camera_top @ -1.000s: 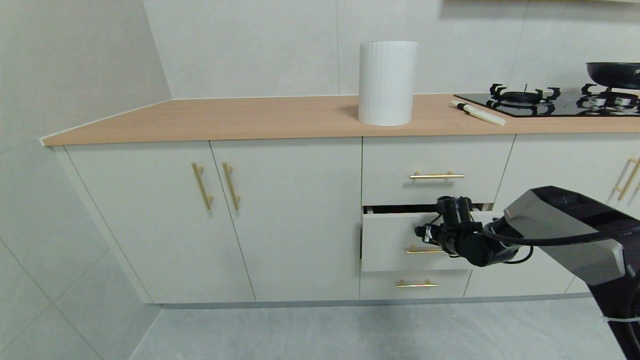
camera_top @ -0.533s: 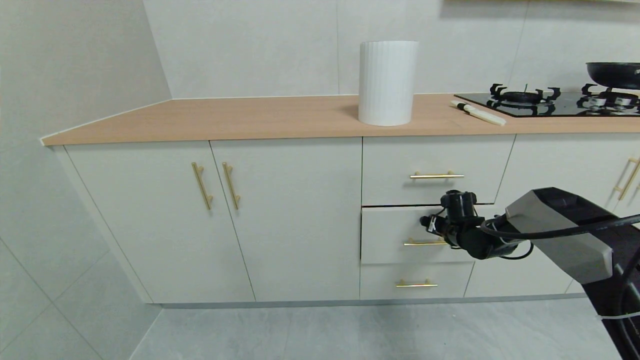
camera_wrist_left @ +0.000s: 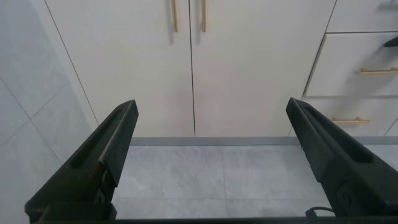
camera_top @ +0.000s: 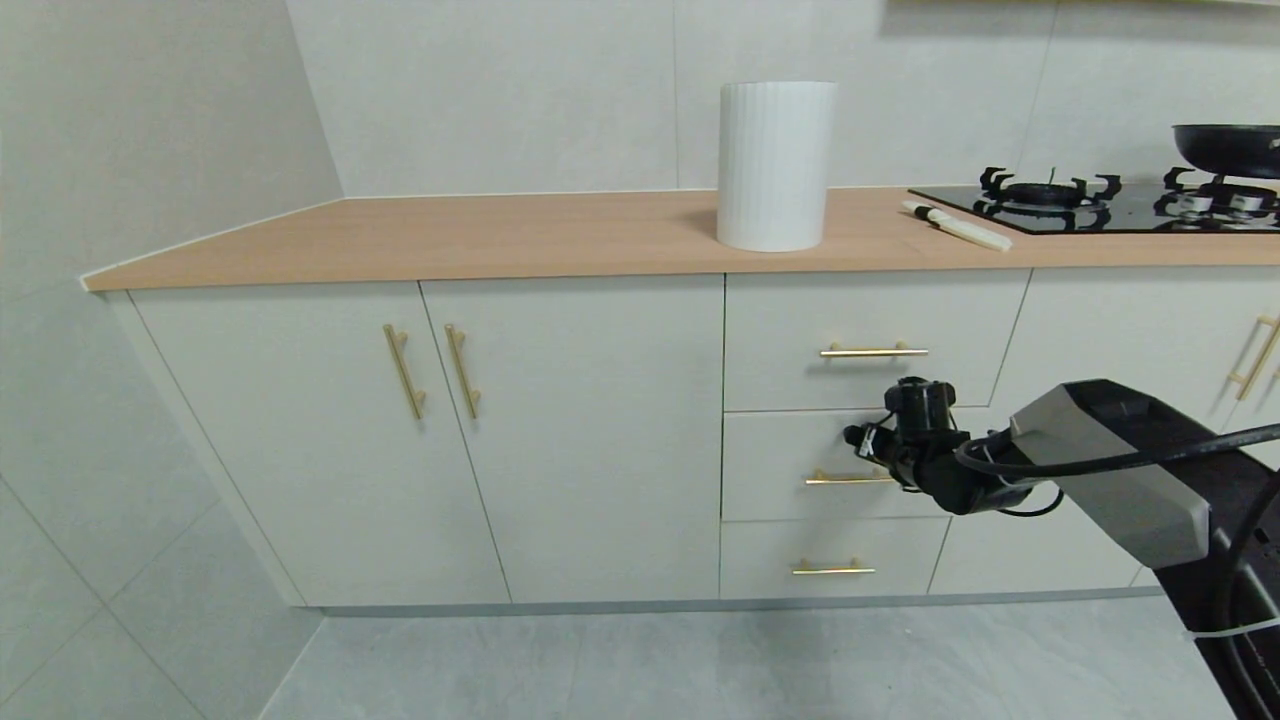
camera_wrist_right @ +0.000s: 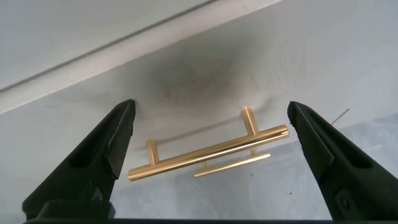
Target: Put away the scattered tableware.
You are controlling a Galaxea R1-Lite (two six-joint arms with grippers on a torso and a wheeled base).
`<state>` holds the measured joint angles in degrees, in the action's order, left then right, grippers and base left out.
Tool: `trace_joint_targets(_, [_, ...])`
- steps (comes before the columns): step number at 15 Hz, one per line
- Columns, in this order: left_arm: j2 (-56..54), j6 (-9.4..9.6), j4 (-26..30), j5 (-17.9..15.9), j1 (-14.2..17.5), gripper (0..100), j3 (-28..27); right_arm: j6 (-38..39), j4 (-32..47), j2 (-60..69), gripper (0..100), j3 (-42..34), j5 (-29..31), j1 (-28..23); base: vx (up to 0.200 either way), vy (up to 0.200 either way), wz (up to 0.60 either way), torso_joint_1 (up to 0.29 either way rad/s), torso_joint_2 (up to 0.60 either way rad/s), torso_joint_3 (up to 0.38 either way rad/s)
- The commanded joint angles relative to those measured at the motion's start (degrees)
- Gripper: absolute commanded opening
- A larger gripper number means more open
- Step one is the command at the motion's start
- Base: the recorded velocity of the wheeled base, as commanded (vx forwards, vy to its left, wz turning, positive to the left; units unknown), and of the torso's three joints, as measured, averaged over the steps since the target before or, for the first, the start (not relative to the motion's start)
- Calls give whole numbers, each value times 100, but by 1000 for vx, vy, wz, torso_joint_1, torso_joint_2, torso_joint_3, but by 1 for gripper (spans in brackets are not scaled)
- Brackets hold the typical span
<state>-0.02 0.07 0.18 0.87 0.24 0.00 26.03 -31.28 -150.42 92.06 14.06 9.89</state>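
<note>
1. Wood-toned countertop (camera_top: 500,235) over pale cabinet fronts (camera_top: 570,430) with brass bar handles. On top, a tall white ribbed canister (camera_top: 776,165). Further to the robot's right, a black hob (camera_top: 1100,205) carrying a dark pan (camera_top: 1228,148).
2. Scattered tableware: one slim, pale utensil (camera_top: 955,225), possibly a knife but too small to tell. Lying flat on the countertop just beside the hob's near corner, well apart from both grippers, not yet put away.
3. Right gripper (camera_top: 860,440) held level at the middle drawer (camera_top: 780,465), just above its handle (camera_wrist_right: 208,152). Claw released, fingers spread wide to either side of the brass bar, grasping nothing. Likely positioned this way to work the drawer front, a probable storage spot for the utensil.
4. Drawer front not quite flush with its neighbours above and below, a thin gap visible.
5. Left gripper (camera_wrist_left: 210,106) hanging low, aimed at the floor (camera_wrist_left: 205,180) and the base of the double doors (camera_wrist_left: 186,62). Claw released and empty, seemingly parked clear of the work.
6. No legible brand, label or writing on any surface.
</note>
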Motion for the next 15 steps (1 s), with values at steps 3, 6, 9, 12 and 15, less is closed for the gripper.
trace_joint_targets(3, [2,1,-1,1,2,100,0,96,8,-102,100,172,1,-48,0,0,0,0,0,0])
trace_joint_targets(6, [2,1,-1,1,2,100,0,96,8,-102,100,172,1,-48,0,0,0,0,0,0])
trace_joint_targets(9, [2,1,-1,1,2,100,0,104,8,-75,100,154,9,-48,0,0,0,0,0,0])
trace_joint_targets(12, [2,1,-1,1,2,100,0,96,17,364,100,-312,27,-39,0,0,0,0,0,0])
trace_joint_targets(15, [2,1,-1,1,2,100,0,43,17,1937,100,-1797,-43,259,0,0,0,0,0,0])
